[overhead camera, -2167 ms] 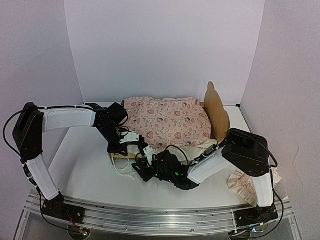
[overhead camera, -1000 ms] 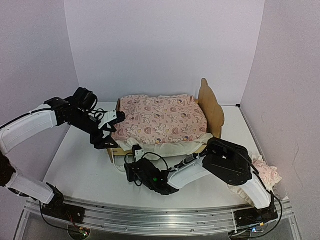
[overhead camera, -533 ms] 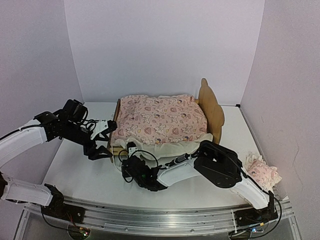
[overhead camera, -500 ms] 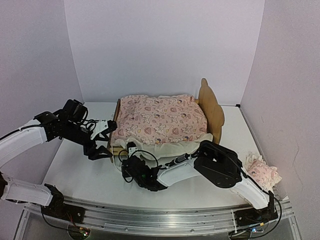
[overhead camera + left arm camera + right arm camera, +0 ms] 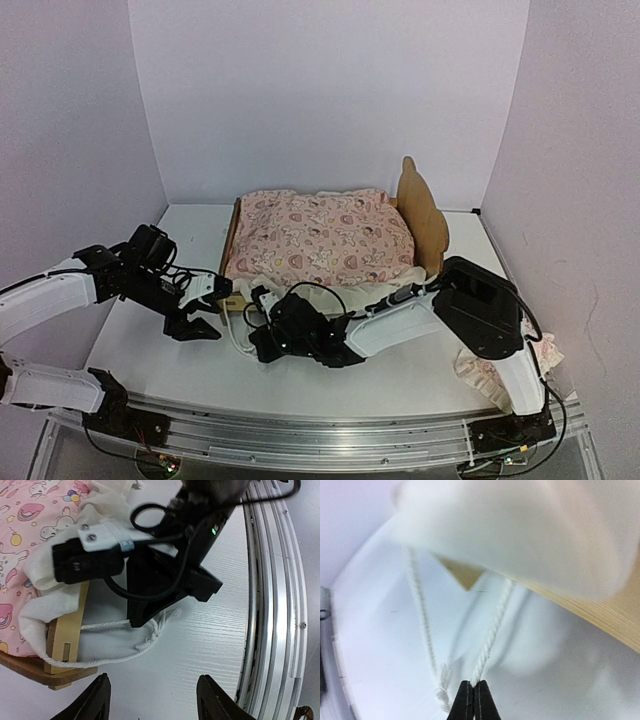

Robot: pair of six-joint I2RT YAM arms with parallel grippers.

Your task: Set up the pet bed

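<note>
**Left.** We find the left arm reaching in low over the white table (image 5: 140, 345), forearm close to level and wrist turned toward the foot of the bed. The left gripper (image 5: 154, 702) hovers just left of that foot corner and touches nothing. Its fingers (image 5: 95, 702) stand well apart and hold nothing.

**Centre.** The small light plywood pet bed (image 5: 425, 215) lies across the middle of the table. Its long axis runs left to right, foot end at the left and scalloped headboard at the right. A pink printed cover with cream ruffle (image 5: 320, 235) lies over it. From under the ruffle at the near foot corner, a white twisted cord (image 5: 107, 626) trails onto the table in front.

The right arm crosses from its base at the right, elbow raised and forearm stretched low and leftward along the bed's near side. The right gripper (image 5: 473, 702) sits just in front of the foot corner, fingertips pinched tight on one strand of the cord. A second, knotted strand passes beside them, apparently not gripped.

**Judgement.** The cord rises from the pinch back toward the bed, so the coming move turns on the direction of pull relative to that corner. The right gripper is the nearer. The left is free to steady the frame.

**Right.** A small pink ruffled pillow (image 5: 480, 372) lies well apart from the bed, partly hidden behind the right arm.
</note>
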